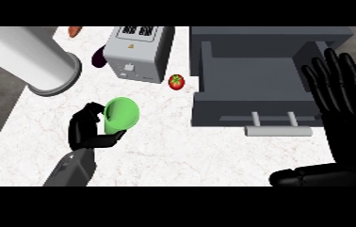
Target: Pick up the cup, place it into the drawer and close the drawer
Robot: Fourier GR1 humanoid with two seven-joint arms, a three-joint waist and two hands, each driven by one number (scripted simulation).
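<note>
White marbled tabletop [181,141] with faint reddish veins, seen steeply from above, ending at the left in a dark strip of floor. Near the back, a silver toaster [138,53] with dark slots, a small red tomato [176,82] just beside its front right corner, a large white cylinder [38,61] with a grey rim lying tilted at the far left. Behind the toaster, only scraps: a dark purple shape [98,57] peeking out at its left side, an orange tip [74,31] cut off at the top edge (neither showing enough to name). At the right, an open grey drawer [250,75], pulled out, pale bar handle [277,131] at the front, inside bare grey. Green cup [122,114] left of the drawer and well apart from it, tipped so the mouth faces up at the view, grasped by the left hand [89,129], black fingers curled round its lower side and hiding part of the wall. Right hand [335,96] at the right edge, released, fingers straight and pointing up, overlapping the drawer's right wall, partly cut off by the frame. Unclear whether the cup touches the tabletop.
</note>
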